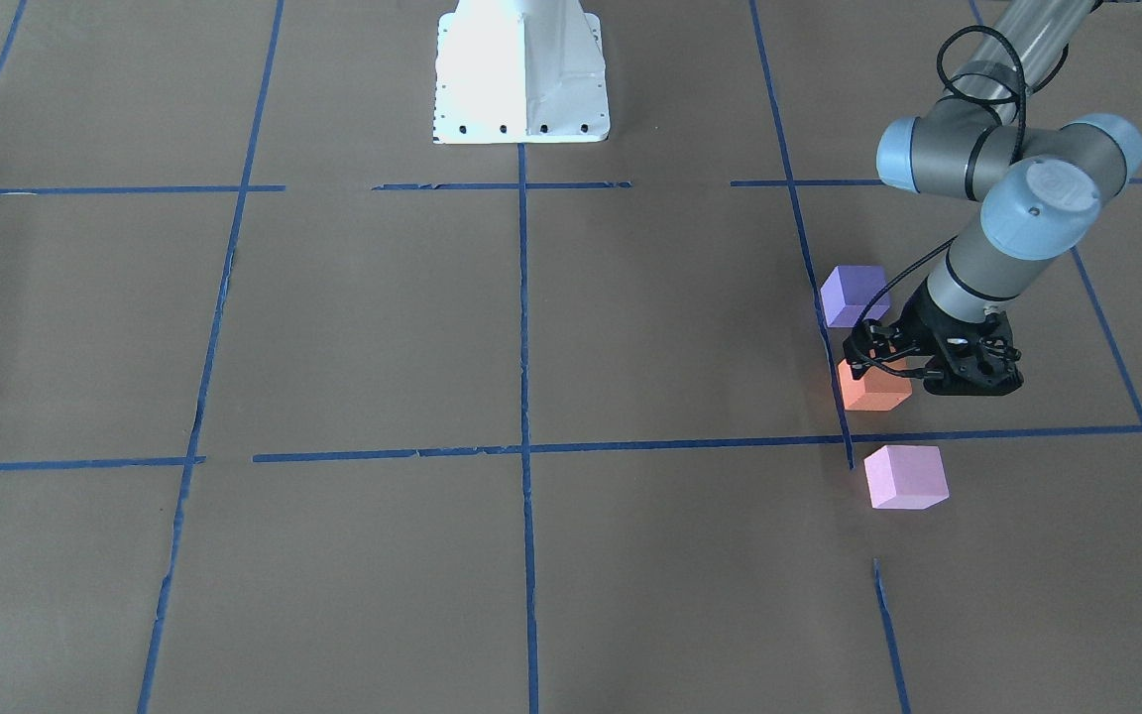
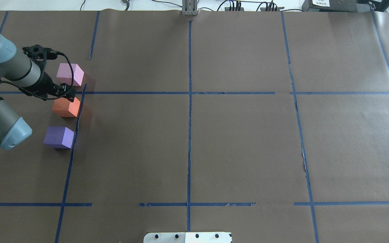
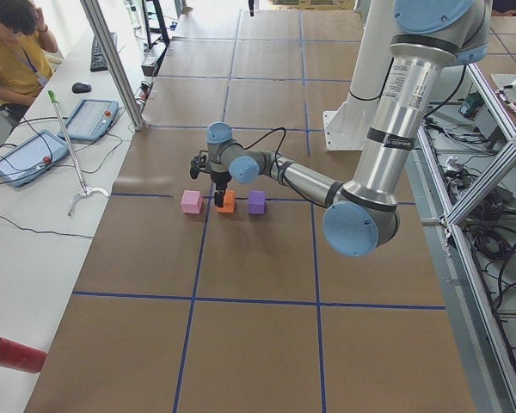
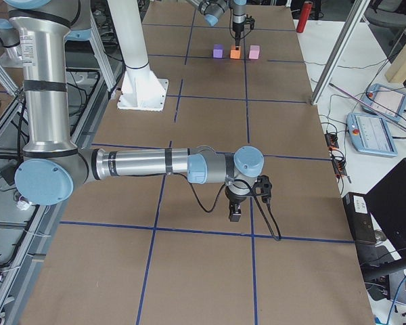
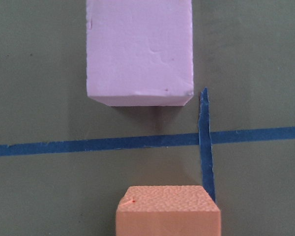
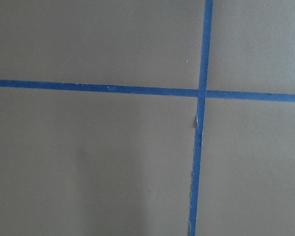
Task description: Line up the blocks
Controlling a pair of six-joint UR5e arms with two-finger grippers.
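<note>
Three blocks stand in a row beside a blue tape line on the robot's left. The violet-purple block (image 1: 854,295) (image 2: 58,136) is nearest the robot. The orange block (image 1: 873,389) (image 2: 65,108) (image 5: 167,211) is in the middle. The pale pink block (image 1: 905,476) (image 2: 69,74) (image 5: 137,49) is farthest. My left gripper (image 1: 873,362) (image 2: 69,97) points down onto the orange block, which rests on the table, and is open above it. My right gripper (image 4: 235,215) hangs low over bare table far to the right. It is open.
Brown paper with a grid of blue tape (image 2: 189,135) covers the table. The white robot base (image 1: 521,79) stands at the near middle edge. An operator (image 3: 13,52) sits at a side desk with tablets. A red cylinder (image 3: 13,354) lies on that desk.
</note>
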